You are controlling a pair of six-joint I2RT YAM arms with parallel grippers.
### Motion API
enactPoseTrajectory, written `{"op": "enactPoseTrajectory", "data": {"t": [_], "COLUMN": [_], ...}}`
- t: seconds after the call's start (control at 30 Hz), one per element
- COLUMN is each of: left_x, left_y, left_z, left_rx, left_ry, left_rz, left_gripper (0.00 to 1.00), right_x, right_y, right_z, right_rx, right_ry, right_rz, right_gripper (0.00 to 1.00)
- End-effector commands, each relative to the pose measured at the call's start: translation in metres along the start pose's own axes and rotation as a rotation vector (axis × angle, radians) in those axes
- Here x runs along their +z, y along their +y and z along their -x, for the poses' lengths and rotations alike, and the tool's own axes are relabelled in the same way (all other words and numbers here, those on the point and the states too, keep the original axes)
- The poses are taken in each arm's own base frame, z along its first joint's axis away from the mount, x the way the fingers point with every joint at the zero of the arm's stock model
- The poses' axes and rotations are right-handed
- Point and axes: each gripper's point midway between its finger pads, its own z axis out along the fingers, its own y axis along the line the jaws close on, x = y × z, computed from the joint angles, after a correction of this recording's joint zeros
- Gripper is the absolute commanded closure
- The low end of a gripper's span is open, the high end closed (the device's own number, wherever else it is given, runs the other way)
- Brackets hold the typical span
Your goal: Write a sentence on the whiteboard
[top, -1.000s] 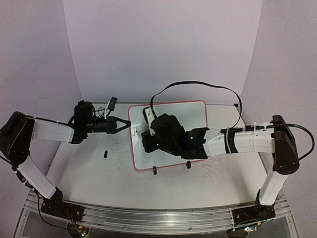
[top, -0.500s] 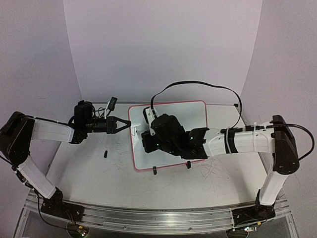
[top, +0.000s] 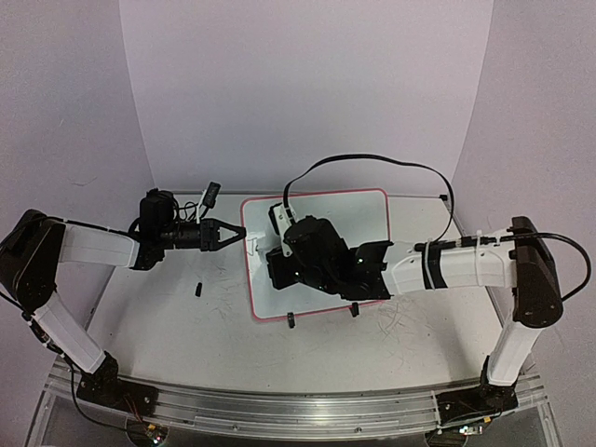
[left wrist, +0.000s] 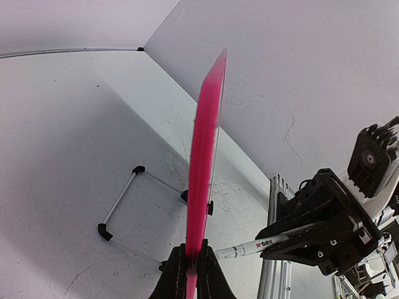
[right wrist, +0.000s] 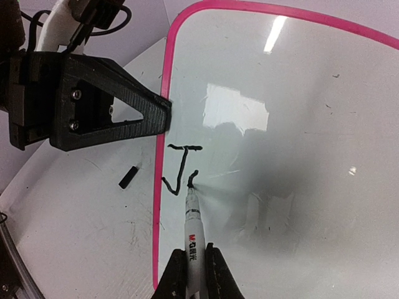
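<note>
The whiteboard (top: 358, 214) sits in the middle of the top view on the scuffed white surface (top: 168, 326). Its pink rim shows all round except where the right arm lies across it.

The left gripper (top: 244, 235) comes in from the left of that view, and its jaws are pinched narrow on the board's left edge. From the left wrist view the board is seen edge-on as a thin pink strip rising from the bottom centre. A thin wire bracket (left wrist: 121, 205) with black ends shows to the left of the strip, but I can't tell how it joins the board.

The right gripper (right wrist: 192, 268) is at the bottom of its own view, jaws clamped on a marker (right wrist: 193, 227). The marker's tip touches the board just beside a few black strokes (right wrist: 179, 167) near the left rim. The strokes read as a J and the start of another letter.

In the top view the right wrist's black bulk hides the marker completely.

A small black piece (top: 198, 289) lies on the surface lower left of the board, well apart from it and too small to identify. A black cable (top: 372, 158) arcs above the right arm.
</note>
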Motion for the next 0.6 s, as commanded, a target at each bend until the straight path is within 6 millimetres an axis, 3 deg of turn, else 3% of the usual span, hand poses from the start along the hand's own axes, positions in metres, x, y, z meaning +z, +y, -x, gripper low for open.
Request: {"op": "enactPoseTrajectory", "data": {"t": [0.0, 0.57], "left_x": [-0.004, -0.004], "left_y": [-0.028, -0.028], "left_z": [0.028, 0.028], "left_rx": [0.086, 0.086], "left_ry": [-0.052, -0.051], "left_rz": [-0.067, -0.068], "left_gripper": [1.0, 1.0], "right_x": [-0.005, -0.012], "right_y": [-0.007, -0.023], "right_z": [-0.005, 0.006], "right_rx": [0.008, 0.03], "right_ry": [0.017, -0.031], "right_rz": [-0.019, -0.103], "right_gripper": [1.0, 1.0]}}
